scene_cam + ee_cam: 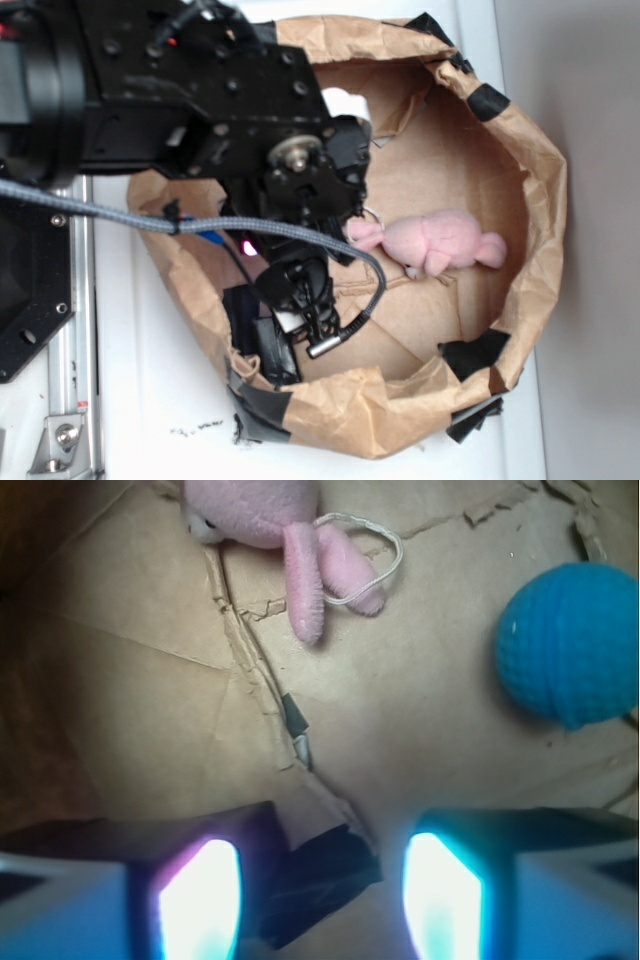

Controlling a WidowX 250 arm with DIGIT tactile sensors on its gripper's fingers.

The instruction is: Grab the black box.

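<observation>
A white bench [150, 400] carries a crumpled brown paper nest [520, 140], its rim patched with black tape [488, 100] and its floor torn and creased. The black arm [200, 90] reaches in from the left over the nest's left half, wrist bent downward, a grey braided cable [130, 218] looping across it. The claw [320, 890] points down at the paper floor near the lower left wall; in the wrist view its two fingers [200, 900] stand well apart, glowing at the tips, with nothing between them but paper and a dark tape patch [330, 875].

The black box [275, 350] sits low against the nest's lower left wall, just beside the claw tips in the exterior view; whether they touch cannot be told. The wall rises close on that side, leaving little room; the middle and right of the nest lie open.

A pink plush [440, 242] lies right of the arm, its string loop near the wrist. A blue ball [572, 645] rests apart from it.
</observation>
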